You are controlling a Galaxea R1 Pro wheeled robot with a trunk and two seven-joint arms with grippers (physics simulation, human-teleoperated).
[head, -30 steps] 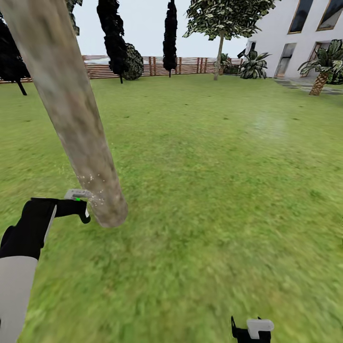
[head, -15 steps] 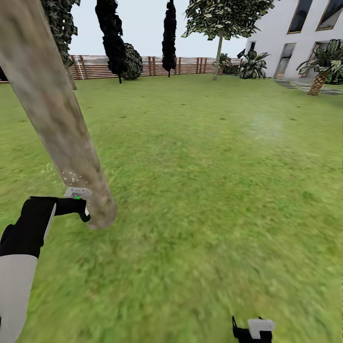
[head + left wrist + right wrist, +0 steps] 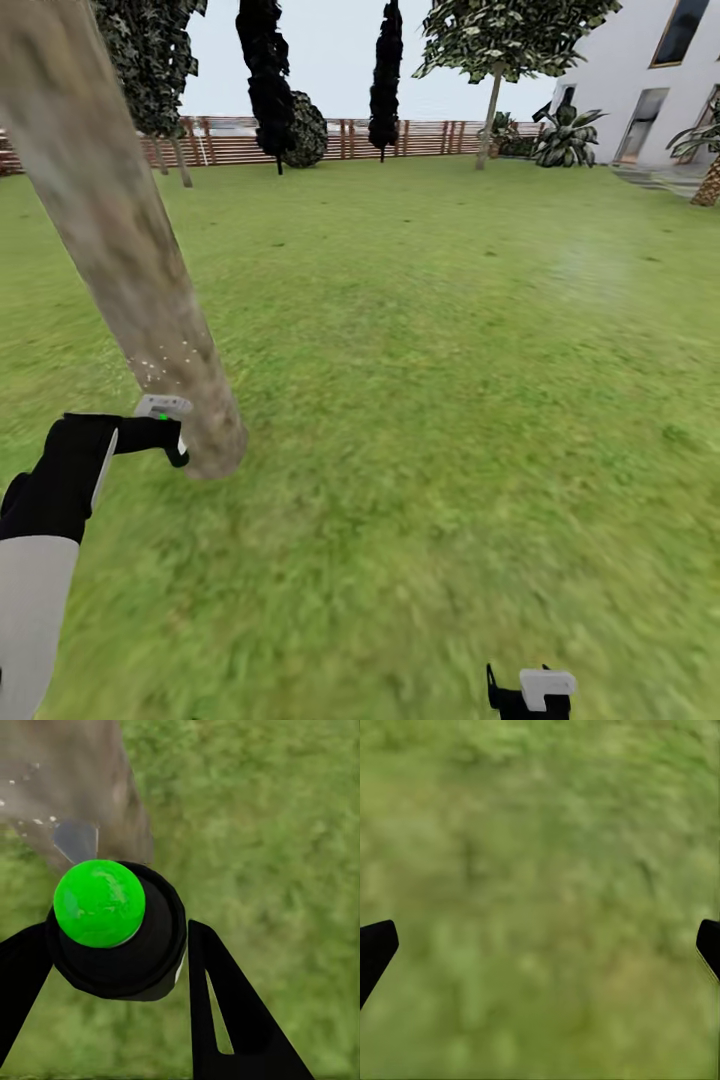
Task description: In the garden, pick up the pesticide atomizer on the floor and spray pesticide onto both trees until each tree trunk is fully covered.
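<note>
Panned slightly, the head view keeps the left hand (image 3: pixel 172 432) clamped on the black green-capped pesticide atomizer (image 3: pixel 112 926), nozzle near the thick mottled grey-brown trunk (image 3: pixel 140 280) so whitish specks (image 3: pixel 155 362) land there, while the right hand (image 3: pixel 540 945) hangs apart.

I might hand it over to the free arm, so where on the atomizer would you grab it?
Probably the round black body below the green cap, from the side away from the left tool, whose fingers flank it. Leave the nozzle facing the tree trunk clear.
</note>
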